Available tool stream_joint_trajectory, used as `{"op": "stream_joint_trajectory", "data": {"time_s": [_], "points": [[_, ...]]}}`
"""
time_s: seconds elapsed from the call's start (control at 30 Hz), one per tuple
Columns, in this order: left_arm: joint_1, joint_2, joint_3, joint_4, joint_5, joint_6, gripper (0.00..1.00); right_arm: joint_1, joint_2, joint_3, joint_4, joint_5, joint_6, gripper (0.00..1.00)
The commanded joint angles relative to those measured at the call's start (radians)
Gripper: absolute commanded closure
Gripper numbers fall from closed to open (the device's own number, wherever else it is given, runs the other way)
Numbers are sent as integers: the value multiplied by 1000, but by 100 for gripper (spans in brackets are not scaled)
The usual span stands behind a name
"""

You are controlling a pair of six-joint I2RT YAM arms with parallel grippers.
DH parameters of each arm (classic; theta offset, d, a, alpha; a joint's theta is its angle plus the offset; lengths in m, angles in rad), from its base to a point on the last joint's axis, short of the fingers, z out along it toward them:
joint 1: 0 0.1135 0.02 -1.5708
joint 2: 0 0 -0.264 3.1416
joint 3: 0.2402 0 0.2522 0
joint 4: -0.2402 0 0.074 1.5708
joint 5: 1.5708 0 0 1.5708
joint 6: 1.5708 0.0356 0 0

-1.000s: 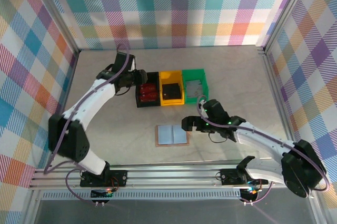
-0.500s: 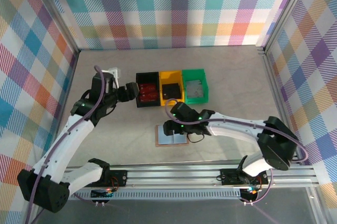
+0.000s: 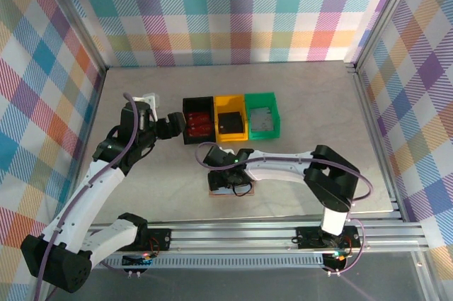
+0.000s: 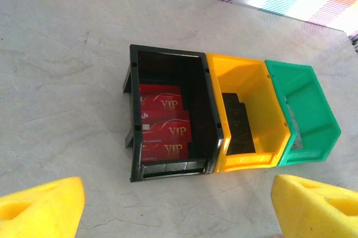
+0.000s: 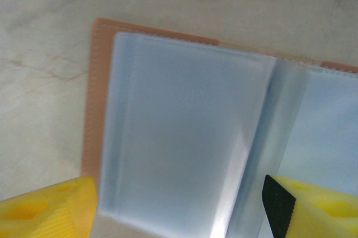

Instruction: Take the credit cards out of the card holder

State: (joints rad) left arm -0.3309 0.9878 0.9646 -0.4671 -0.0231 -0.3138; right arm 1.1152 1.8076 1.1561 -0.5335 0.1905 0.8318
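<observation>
Right hand (image 5: 179, 207) hangs wide and empty just over the card holder (image 5: 92, 109), which lies open on the desk (image 5: 50, 36). Risk: closing here, I pinch a pale sleeve (image 5: 179, 137) and drag the whole holder up.

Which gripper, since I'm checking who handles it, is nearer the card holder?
Right. The right gripper is directly over the open card holder, fingers straddling one page; the left gripper is farther off, beside the black bin.
</observation>
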Motion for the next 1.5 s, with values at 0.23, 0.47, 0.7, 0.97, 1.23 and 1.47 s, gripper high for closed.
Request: {"op": "stream_joint_trajectory", "data": {"time_s": [0.23, 0.47, 0.7, 0.97, 1.23, 1.47], "points": [[6, -25, -7, 27, 9, 16, 13, 9, 124, 88, -99, 58, 66, 32], [4, -24, -8, 27, 9, 20, 13, 9, 126, 77, -81, 50, 70, 49], [4, -15, -6, 25, 14, 23, 13, 8, 63, 59, -73, 45, 55, 51], [4, -13, -6, 25, 12, 26, 12, 5, -51, 65, -81, 31, 12, 28], [4, -10, -5, 22, 15, 27, 12, -25, -137, 15, -126, 63, 29, 27], [3, -18, -7, 10, -15, 23, 10, -78, -321, -86, -105, 134, -66, 10]]}}
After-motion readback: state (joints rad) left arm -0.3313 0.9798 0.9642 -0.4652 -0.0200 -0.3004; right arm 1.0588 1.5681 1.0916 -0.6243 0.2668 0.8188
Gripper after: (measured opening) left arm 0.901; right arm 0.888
